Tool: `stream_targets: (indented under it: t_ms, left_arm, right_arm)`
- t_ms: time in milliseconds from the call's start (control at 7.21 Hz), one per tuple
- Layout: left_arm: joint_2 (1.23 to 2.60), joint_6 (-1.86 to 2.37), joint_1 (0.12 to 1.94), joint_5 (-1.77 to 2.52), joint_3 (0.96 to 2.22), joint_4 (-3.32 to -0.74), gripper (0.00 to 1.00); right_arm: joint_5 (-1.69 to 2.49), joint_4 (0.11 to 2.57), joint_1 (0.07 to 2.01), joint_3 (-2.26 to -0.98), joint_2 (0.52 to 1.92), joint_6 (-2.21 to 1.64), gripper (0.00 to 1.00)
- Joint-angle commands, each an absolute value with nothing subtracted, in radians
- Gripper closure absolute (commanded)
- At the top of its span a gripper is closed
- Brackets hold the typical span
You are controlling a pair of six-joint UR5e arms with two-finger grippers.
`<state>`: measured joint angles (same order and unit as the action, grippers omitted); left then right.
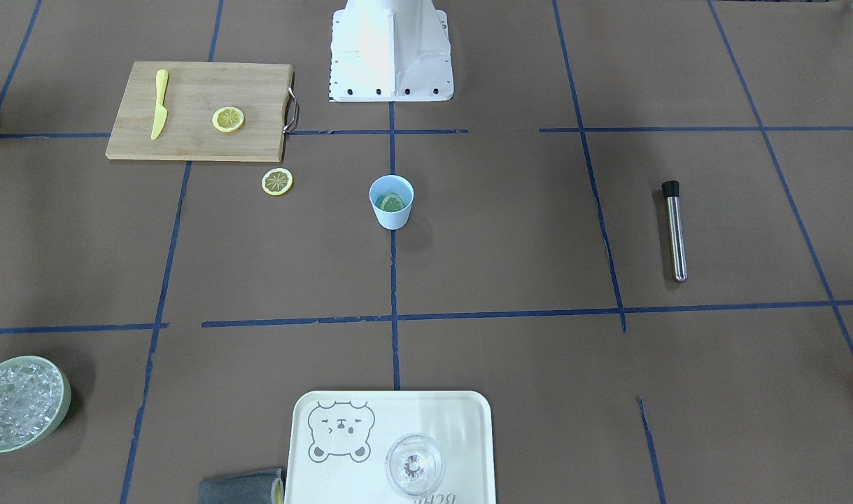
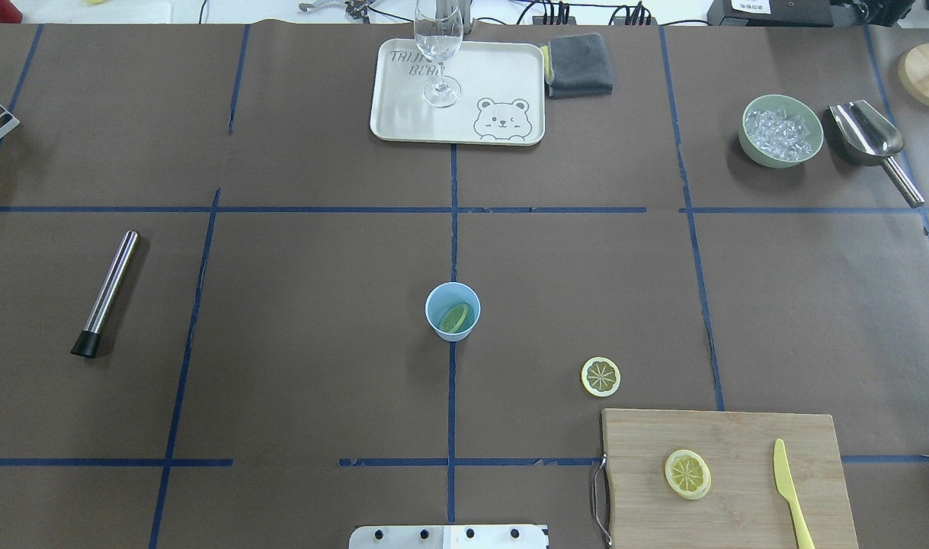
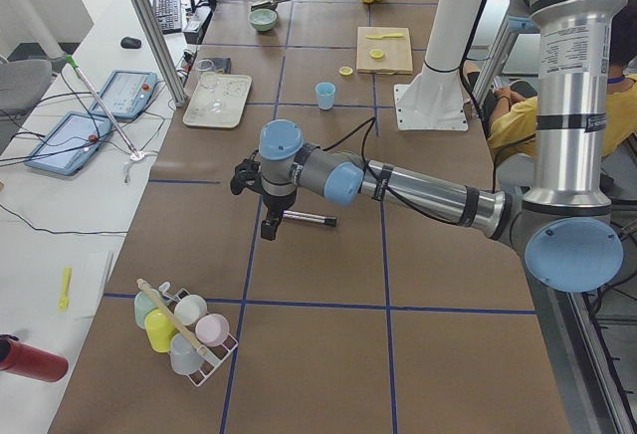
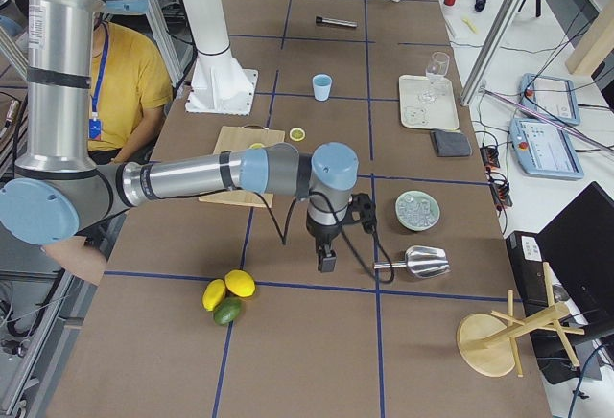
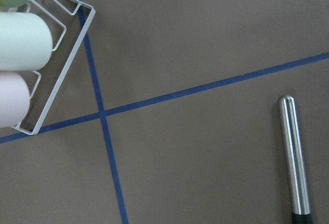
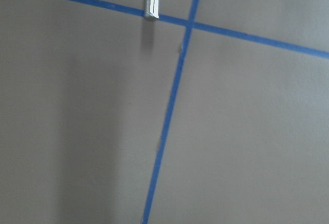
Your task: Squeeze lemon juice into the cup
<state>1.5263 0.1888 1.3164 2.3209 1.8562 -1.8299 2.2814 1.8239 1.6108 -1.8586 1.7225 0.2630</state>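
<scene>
The pale-blue cup stands at the table's middle, with a lemon slice leaning inside it; it also shows in the front view. A second lemon slice lies flat on the table near the cutting board. A third lemon slice lies on the board. My left gripper hangs far off over the steel muddler, seen in the left side view and at the right edge of the front view. My right gripper hangs near the metal scoop, seen only in the right side view. Both are open.
A wooden cutting board holds a yellow knife. A steel muddler lies on the robot's left. A tray with a clear glass, a grey cloth, an ice bowl and a scoop stand at the far side.
</scene>
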Motion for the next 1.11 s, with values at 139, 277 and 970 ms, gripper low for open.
stream_targets:
  t_ms: [139, 277, 970]
  left_arm:
    - [1.676, 0.238, 1.246, 2.322, 1.757, -2.173, 0.0]
    - [1.646, 0.329, 1.241, 2.324, 1.725, -2.335, 0.0]
    - [1.527, 0.816, 0.886, 1.99, 1.717, -2.471, 0.0]
  right_arm:
    - [2.286, 1.825, 1.677, -1.833, 1.769, 0.278, 0.0]
    - [2.286, 1.824, 1.677, -1.833, 1.776, 0.279, 0.0]
    - [2.287, 1.824, 1.677, -1.836, 1.784, 0.281, 0.0]
